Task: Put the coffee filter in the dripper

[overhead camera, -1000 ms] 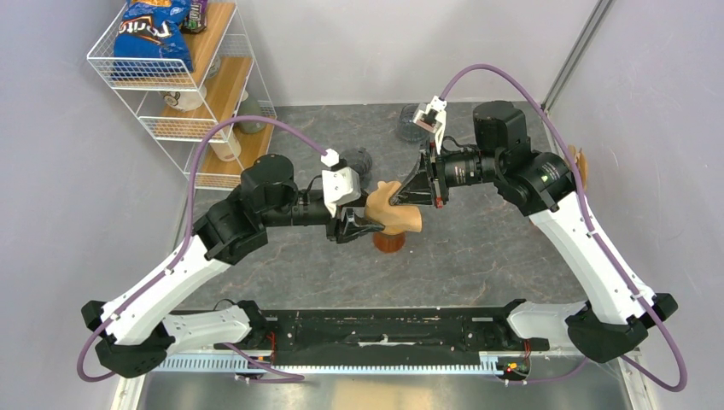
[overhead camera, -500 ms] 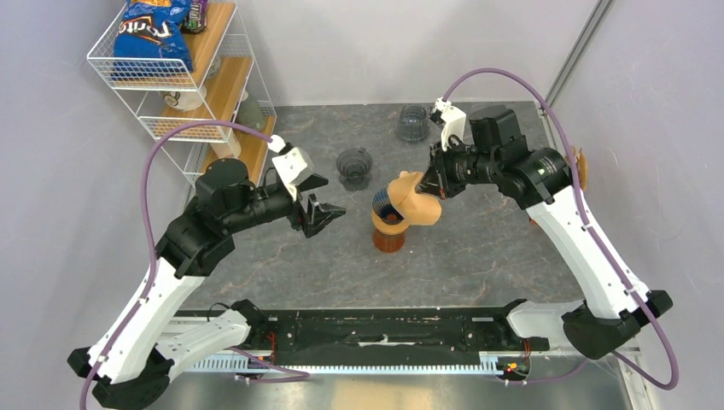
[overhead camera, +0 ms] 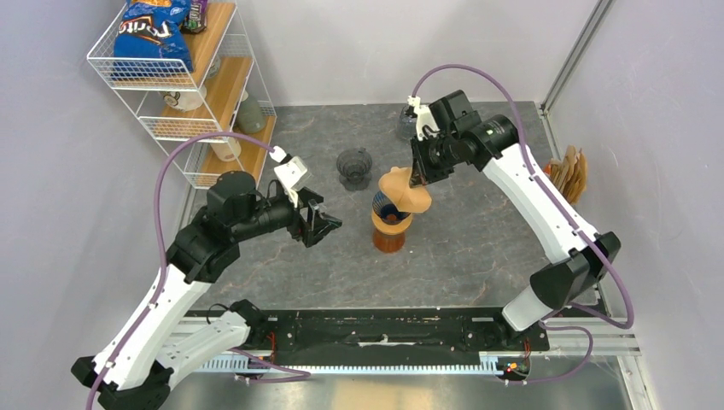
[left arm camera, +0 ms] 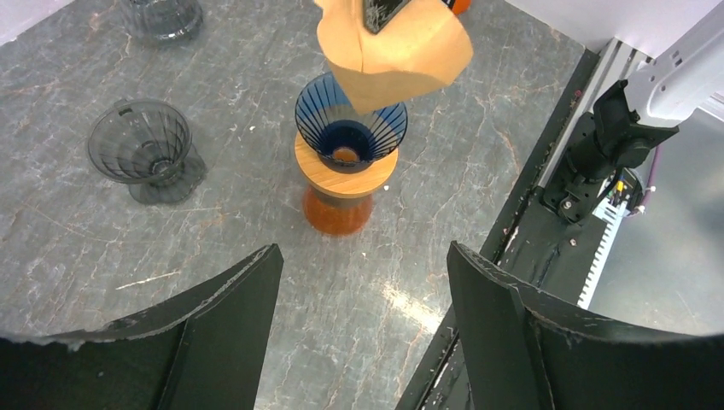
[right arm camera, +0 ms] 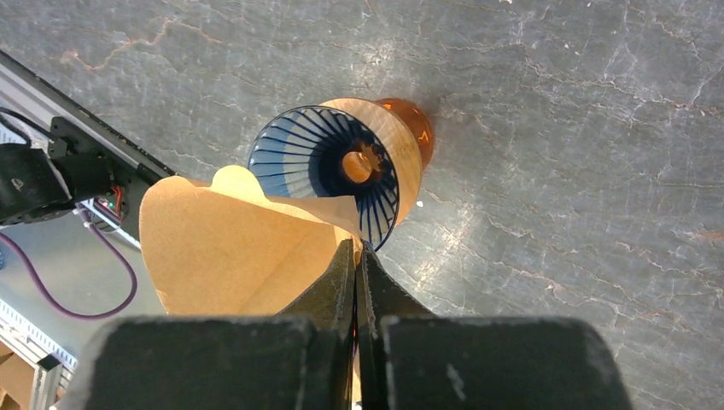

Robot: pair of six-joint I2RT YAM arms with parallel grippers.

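The tan paper coffee filter [overhead camera: 406, 190] [left arm camera: 394, 51] [right arm camera: 230, 248] hangs just above the blue ribbed dripper [overhead camera: 386, 207] [left arm camera: 350, 120] [right arm camera: 326, 167], which sits on a wooden ring over an orange base [overhead camera: 389, 239]. My right gripper [overhead camera: 420, 177] [right arm camera: 357, 248] is shut on the filter's edge, and the filter partly covers the dripper's right side from above. My left gripper [overhead camera: 329, 221] [left arm camera: 363, 265] is open with nothing in it, drawn back to the left of the dripper.
A grey glass dripper [overhead camera: 353, 166] [left arm camera: 145, 147] stands behind and left of the blue one; another dark glass piece [overhead camera: 408, 125] sits at the back. A wire shelf [overhead camera: 183, 77] with snacks and bottles occupies the back left. A stack of filters [overhead camera: 570, 173] lies at the right edge.
My left gripper let go of the filter, opened and pulled back left. My right arm swung round with the filter, now held over the dripper.
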